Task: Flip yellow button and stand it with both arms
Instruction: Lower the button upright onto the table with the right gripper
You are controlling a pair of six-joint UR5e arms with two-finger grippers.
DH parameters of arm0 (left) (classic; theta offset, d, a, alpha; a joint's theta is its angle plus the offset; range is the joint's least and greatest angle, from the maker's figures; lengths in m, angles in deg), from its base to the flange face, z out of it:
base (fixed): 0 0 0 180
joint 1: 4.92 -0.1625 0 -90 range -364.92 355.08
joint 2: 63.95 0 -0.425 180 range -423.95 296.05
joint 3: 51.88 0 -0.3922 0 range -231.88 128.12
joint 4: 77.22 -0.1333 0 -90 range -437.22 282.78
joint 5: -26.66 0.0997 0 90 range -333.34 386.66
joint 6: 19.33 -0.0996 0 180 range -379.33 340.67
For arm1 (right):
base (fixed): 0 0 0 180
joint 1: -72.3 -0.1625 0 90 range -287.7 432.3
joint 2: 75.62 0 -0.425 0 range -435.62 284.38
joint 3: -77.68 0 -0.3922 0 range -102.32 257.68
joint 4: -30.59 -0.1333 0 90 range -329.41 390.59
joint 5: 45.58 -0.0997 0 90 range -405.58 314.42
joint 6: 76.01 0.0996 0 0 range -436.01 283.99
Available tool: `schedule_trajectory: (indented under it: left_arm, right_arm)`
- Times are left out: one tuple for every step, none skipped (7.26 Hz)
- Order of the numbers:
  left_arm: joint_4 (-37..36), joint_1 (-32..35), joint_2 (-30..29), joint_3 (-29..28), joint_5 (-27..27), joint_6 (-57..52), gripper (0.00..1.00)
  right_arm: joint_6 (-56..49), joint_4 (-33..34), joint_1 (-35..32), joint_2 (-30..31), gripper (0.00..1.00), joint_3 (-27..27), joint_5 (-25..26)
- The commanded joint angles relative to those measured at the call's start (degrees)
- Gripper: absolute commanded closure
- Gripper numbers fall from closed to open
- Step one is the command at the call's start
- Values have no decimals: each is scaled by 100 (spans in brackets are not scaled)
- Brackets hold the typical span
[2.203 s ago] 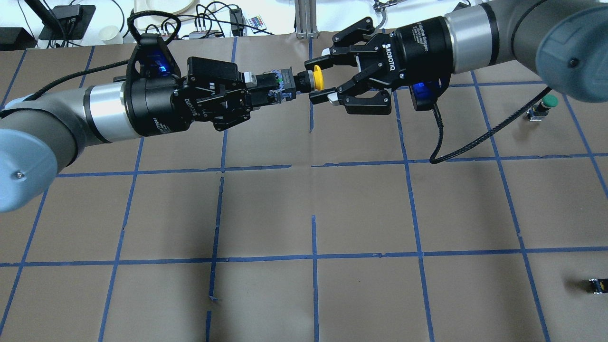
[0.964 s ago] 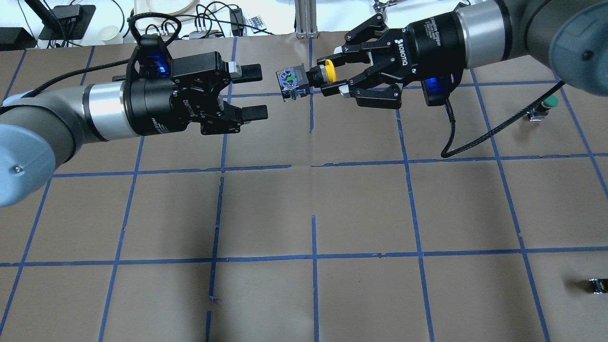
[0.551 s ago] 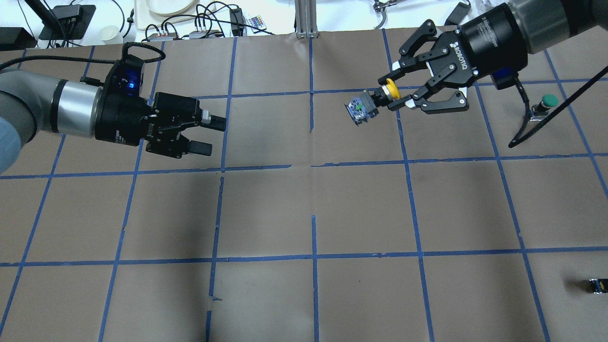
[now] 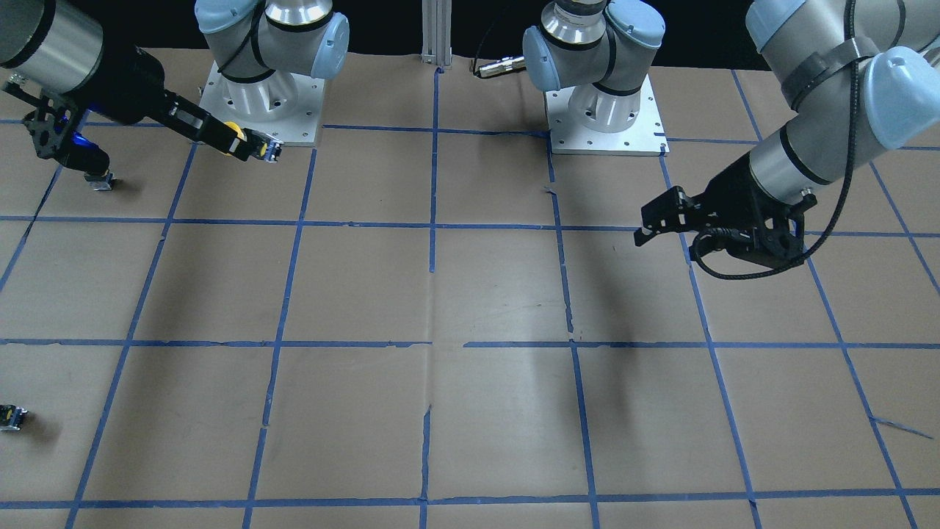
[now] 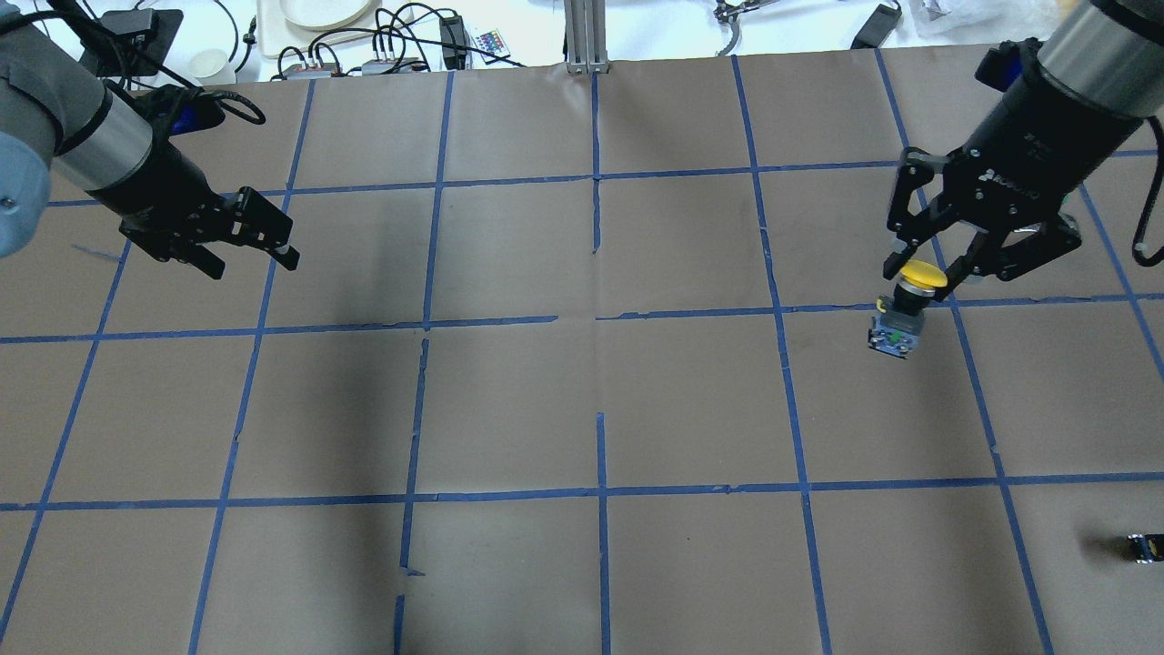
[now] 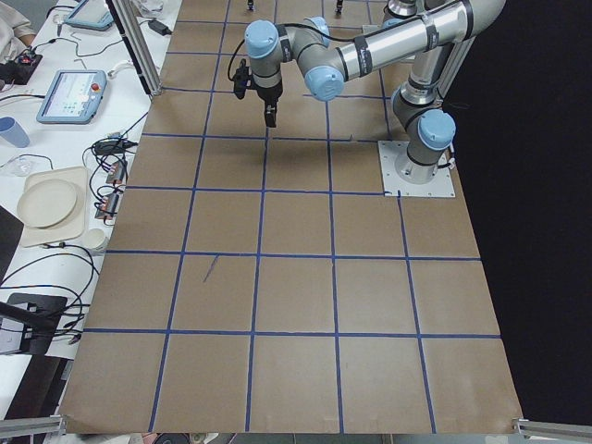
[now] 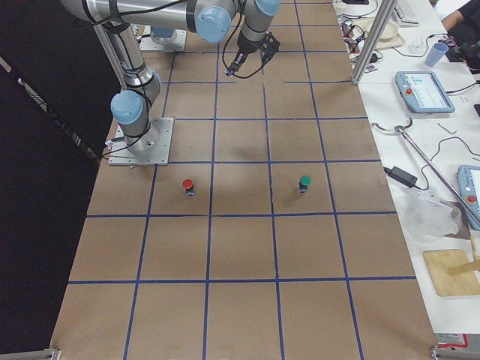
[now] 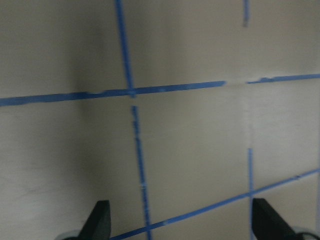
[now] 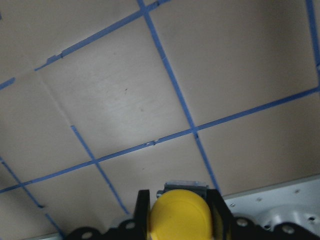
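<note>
The yellow button (image 5: 896,329) hangs from my right gripper (image 5: 920,280), which is shut on its yellow cap, with the grey contact block pointing down above the table. The front view shows it too (image 4: 266,149), in the right gripper (image 4: 231,141). In the right wrist view the yellow cap (image 9: 181,217) sits between the fingers. My left gripper (image 5: 253,266) is open and empty at the table's far left, well away from the button. The left wrist view shows its two fingertips (image 8: 100,222) wide apart over bare paper.
The table is brown paper with a blue tape grid (image 5: 600,314). A small dark block (image 5: 1146,549) lies at the right edge. A red button (image 7: 187,185) and a green button (image 7: 304,182) stand upright. Cables and plates (image 5: 318,14) lie beyond the far edge.
The left gripper let go of the button's block and drew back to the left. The right gripper, shut on the cap, carried the button right and turned it block-down.
</note>
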Motion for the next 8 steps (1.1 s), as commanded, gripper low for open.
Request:
schedule_trajectory:
  left_arm:
    - [346,705,-91,-676,479,952,0]
    - [376,1057,73,-661,436,1305,0]
    - [367,1182,127,-809,383,1300,0]
    - [402,1262,250,-741,374,1300,0]
    - [437,1271,312,-793,313,1309,0]
    - [611,1298,278,-802,321,1317,0]
    - [674,1298,181,-880,373,1326,0]
    - [727,1298,111,-1064,409,1326,0]
  right_arm:
    - [-1009,1180,46,12,96,-359,661]
    - [-1637,1821,264,12,96,-745,758]
    - [-2288,2436,649,12,96,-1157,759]
    - [-2712,3130,974,12,96,-1570,733]
    - [-3203,3867,1274,12,96,-1966,672]
    - [-3504,4536,1625,-14,96,-2362,627]
    - [-4064,4882,1985,-14,95,-2574,401]
    - [-4539,4912,2397,-23,95,-2611,164]
